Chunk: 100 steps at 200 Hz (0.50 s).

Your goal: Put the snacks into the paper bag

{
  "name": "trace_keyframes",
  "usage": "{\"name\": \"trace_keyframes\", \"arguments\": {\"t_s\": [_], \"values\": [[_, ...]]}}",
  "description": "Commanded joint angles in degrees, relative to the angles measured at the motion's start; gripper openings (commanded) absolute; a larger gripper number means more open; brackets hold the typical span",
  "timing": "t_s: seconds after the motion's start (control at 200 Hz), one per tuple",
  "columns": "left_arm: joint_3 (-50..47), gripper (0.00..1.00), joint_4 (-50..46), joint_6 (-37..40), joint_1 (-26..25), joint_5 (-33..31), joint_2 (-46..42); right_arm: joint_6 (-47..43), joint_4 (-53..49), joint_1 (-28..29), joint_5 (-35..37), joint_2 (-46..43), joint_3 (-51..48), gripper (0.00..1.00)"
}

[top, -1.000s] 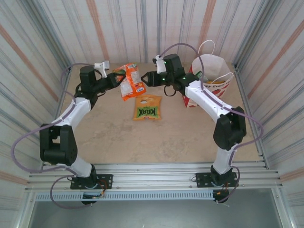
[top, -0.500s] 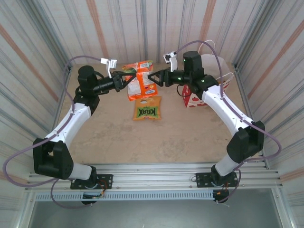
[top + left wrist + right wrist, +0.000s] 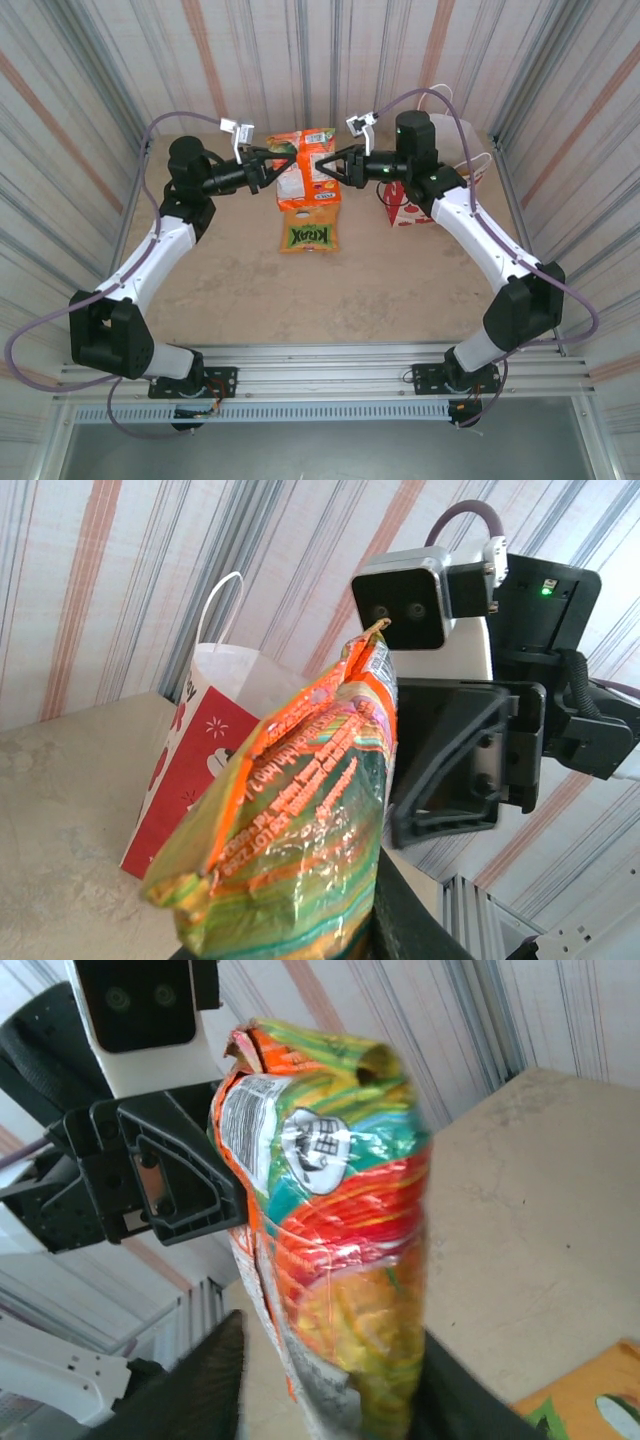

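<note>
**Mia:** Where is the snack?

**Tom:** The shiny orange snack packet [image 3: 308, 182] is up in the air, over the far side of the table [image 3: 250, 290], about halfway along. It stands tall and has red and green stripes.

**Mia:** Who has it?

**Tom:** The left fingers [image 3: 258, 168] are pinched on one side edge. The right fingers [image 3: 338, 165] sit on both sides of the other edge, but I cannot tell if they squeeze it.

**Mia:** Is it heavy?

**Tom:** I think it is very light, puffy and soft. The foil looks slippery, and the chips inside could crack. The flat sealed edge is the best place to hold, not the fat middle.

**Mia:** What else is there?

**Tom:** An orange flat packet with dark "KRAX" letters [image 3: 310, 237] on a green patch lies on the table below it, nearer the middle. The white paper bag with red sides and apple prints [image 3: 405, 210] stands up by the far right corner, behind the right arm.
</note>
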Motion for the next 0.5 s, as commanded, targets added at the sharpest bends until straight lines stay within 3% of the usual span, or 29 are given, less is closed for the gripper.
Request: {"name": "trace_keyframes", "arguments": {"t_s": [0.0, 0.135, 0.22, 0.291, 0.391, 0.496], "values": [[2.3, 0.15, 2.8, 0.4, -0.5, 0.5, -2.5, -1.3, 1.6, -0.3, -1.8, -2.7, -1.3, 0.13], [1.8, 0.31, 1.8, 1.9, -0.7, -0.6, -2.9, -3.9, -0.8, -1.0, -0.1, -3.8, -1.3, 0.0], [1.2, 0.38, 0.6, 3.5, -0.7, -1.7, -3.5, -5.3, -2.1, -1.6, 0.2, -4.6, -1.3, 0.0], [1.2, 0.53, -2.3, 5.5, -0.7, -3.2, -4.2, -7.2, -4.1, -2.4, 0.8, -5.4, -0.9, 0.0], [1.4, 0.65, -7.3, 9.5, -0.7, -6.2, -5.1, -12.6, -9.8, -4.0, 2.5, -6.2, 1.4, 0.0], [2.2, 0.68, -13.8, 15.1, -0.7, -10.1, -5.7, -22.1, -19.0, -6.7, 4.4, -6.4, 6.3, 0.0]]}}
